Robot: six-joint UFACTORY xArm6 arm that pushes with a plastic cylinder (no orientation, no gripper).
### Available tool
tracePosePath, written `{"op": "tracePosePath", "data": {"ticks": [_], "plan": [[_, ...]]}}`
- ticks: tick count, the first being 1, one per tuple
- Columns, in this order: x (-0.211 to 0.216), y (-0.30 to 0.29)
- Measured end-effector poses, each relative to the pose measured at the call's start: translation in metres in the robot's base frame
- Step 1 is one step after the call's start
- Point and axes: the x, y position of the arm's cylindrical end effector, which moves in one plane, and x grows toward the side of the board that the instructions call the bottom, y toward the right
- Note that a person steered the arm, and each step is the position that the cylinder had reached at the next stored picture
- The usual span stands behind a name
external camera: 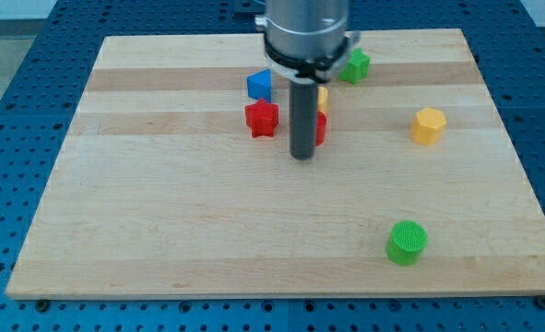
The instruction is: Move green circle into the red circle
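The green circle (407, 242) lies near the view's bottom right of the wooden board (161, 231). The red circle (319, 128) sits near the board's middle top, mostly hidden behind my rod. My tip (302, 157) rests on the board just below and left of the red circle, far up and left of the green circle.
A red star (262, 118) lies left of the rod, with a blue block (260, 85) above it. A yellow block (322, 95) peeks out behind the rod. A green star (353, 65) is at the top. A yellow hexagon (428, 125) is at the right.
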Motion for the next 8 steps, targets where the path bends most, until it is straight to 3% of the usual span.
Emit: {"op": "tracePosePath", "data": {"ticks": [1,2,3,4,5,6,7,8], "plan": [[0.069,-0.006],[0.09,0.03],[0.103,0.106],[0.116,0.057],[0.157,0.042],[0.162,0.049],[0.161,0.172],[0.152,0.232]]}}
